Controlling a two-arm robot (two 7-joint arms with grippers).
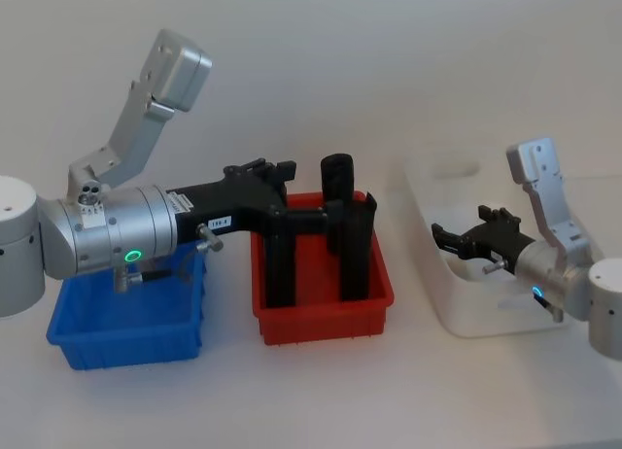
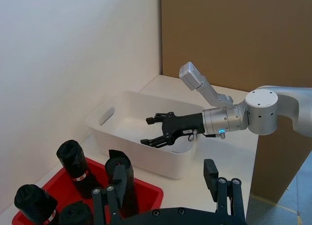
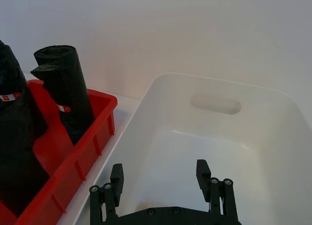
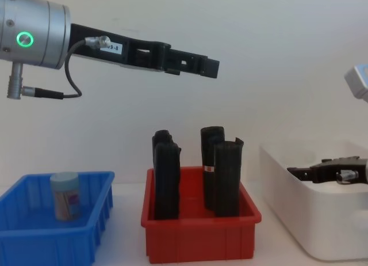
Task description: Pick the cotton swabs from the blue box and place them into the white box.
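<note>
One cotton swabs tub (image 4: 65, 196), clear with a pale cap and pink label, stands upright in the blue box (image 4: 57, 243). In the head view my left arm covers only the back part of the blue box (image 1: 126, 352). My left gripper (image 4: 213, 67) hangs high above the red bin, open and holding nothing; its fingertips (image 2: 112, 196) stand wide apart in the left wrist view. My right gripper (image 1: 437, 241) hovers open inside the white box (image 1: 486, 323), nothing between its fingers (image 3: 202, 174). The left wrist view also shows the right gripper (image 2: 146, 131) over the white box (image 2: 112, 113).
A red bin (image 1: 321, 323) with several tall black upright sleeves (image 4: 221, 174) stands between the blue and white boxes. The sleeves rise well above the bin's rim. A pale wall runs behind the table. A brown panel (image 2: 234, 40) stands beyond the table's right end.
</note>
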